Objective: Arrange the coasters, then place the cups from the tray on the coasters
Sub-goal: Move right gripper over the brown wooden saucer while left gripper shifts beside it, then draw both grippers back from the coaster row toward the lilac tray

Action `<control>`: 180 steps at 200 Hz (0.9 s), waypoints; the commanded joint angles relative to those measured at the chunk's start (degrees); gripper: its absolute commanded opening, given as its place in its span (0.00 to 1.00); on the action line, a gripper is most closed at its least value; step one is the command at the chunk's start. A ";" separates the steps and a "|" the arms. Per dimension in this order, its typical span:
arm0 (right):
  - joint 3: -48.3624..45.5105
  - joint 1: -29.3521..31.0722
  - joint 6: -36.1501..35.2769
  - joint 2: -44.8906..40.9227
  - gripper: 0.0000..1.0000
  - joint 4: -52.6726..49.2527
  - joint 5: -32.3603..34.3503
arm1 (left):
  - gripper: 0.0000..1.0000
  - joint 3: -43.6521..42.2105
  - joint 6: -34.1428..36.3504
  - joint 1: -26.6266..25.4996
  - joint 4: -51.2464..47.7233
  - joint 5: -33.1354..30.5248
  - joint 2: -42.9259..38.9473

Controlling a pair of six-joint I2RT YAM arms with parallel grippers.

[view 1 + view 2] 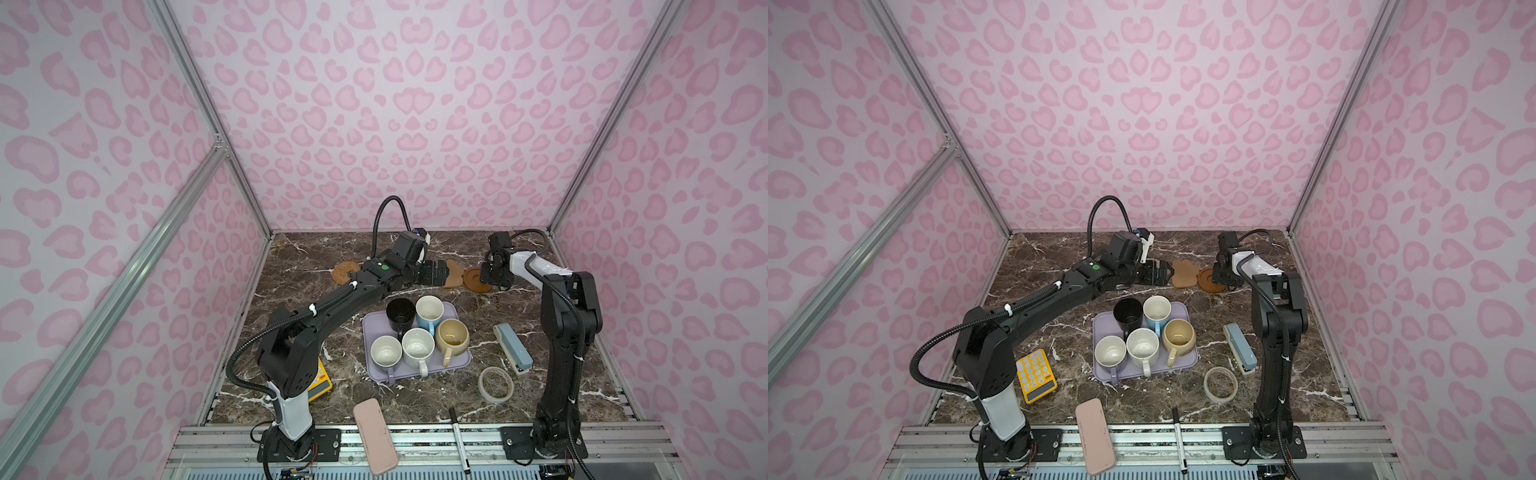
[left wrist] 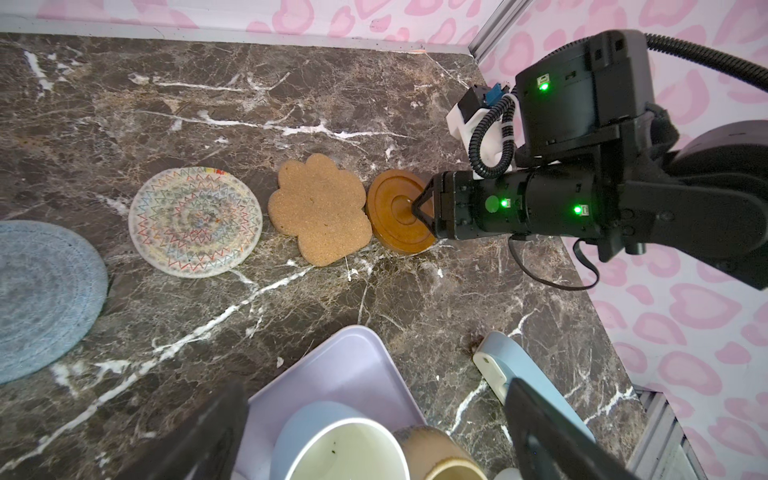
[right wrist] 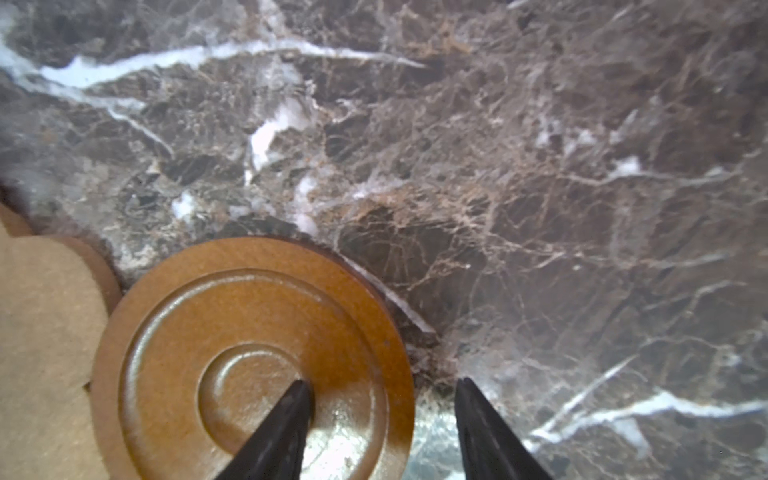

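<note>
The right pincer (image 3: 383, 382) is part open and holds nothing. One finger sits near the centre of the brown rimmed disc coaster (image 3: 232, 332), the other on the bench (image 3: 540, 166) outside its rim. The disc lies beyond the far right corner of the lavender tray (image 1: 459, 363), against the paw-shaped coaster (image 2: 320, 208).

Hazard: if I close now, the glossy disc may skid into the paw or tip up.

The left pincer (image 1: 1165, 274), wide open and empty, hovers beyond the tray's far edge. I judge arm contact possible.
</note>
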 commanded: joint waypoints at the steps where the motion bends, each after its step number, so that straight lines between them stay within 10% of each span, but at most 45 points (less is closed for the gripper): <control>1: 0.47 -0.54 -0.12 1.07 0.56 -2.07 1.78 | 0.98 -0.31 0.50 0.00 0.41 -1.29 -0.62; 148: 10.35 -1.34 0.52 6.94 0.49 -4.72 2.66 | 0.98 -2.55 0.40 0.06 0.79 -2.64 -2.44; 180: 10.18 -0.02 -0.10 5.00 0.62 -3.66 3.01 | 0.98 -4.01 -1.42 0.29 2.80 -2.34 -4.03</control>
